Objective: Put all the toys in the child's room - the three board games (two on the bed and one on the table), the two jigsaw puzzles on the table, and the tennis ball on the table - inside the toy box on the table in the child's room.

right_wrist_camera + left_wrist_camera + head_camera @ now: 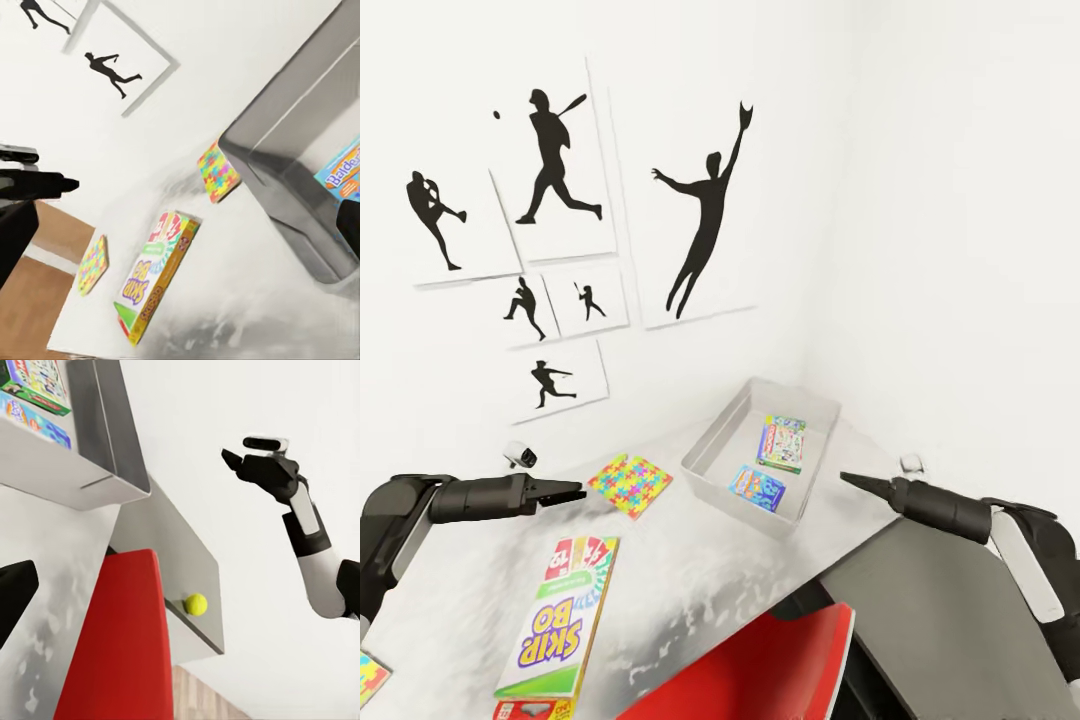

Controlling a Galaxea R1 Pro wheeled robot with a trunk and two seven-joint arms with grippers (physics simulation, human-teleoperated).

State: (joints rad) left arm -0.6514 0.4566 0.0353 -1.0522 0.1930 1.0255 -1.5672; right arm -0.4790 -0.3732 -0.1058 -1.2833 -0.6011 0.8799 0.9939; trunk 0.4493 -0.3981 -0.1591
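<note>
Your left arm point(420, 500) is matte black, its round barrel tapering to thin pointed jaws. Behind the jaws of your right arm point(1000, 530), a black wrist meets a white forearm shell with a grey strip.

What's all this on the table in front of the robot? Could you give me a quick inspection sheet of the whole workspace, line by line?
Surface: pale table, streaky sheen, standing in a white wall corner.
Job's things: grey toy box holds two game boxes. Skip-Bo game lies flat outside it. One jigsaw puzzle lies beside the box, another at the table edge. Tennis ball sits near another table edge.
Clutter: nothing seen.
Grippers: left gripper beside the puzzle, right gripper beside the box; both look open and empty.
Cables: nothing seen.
Surroundings: baseball silhouette pictures on the wall; red chair tucked under the table; wood floor.
</note>
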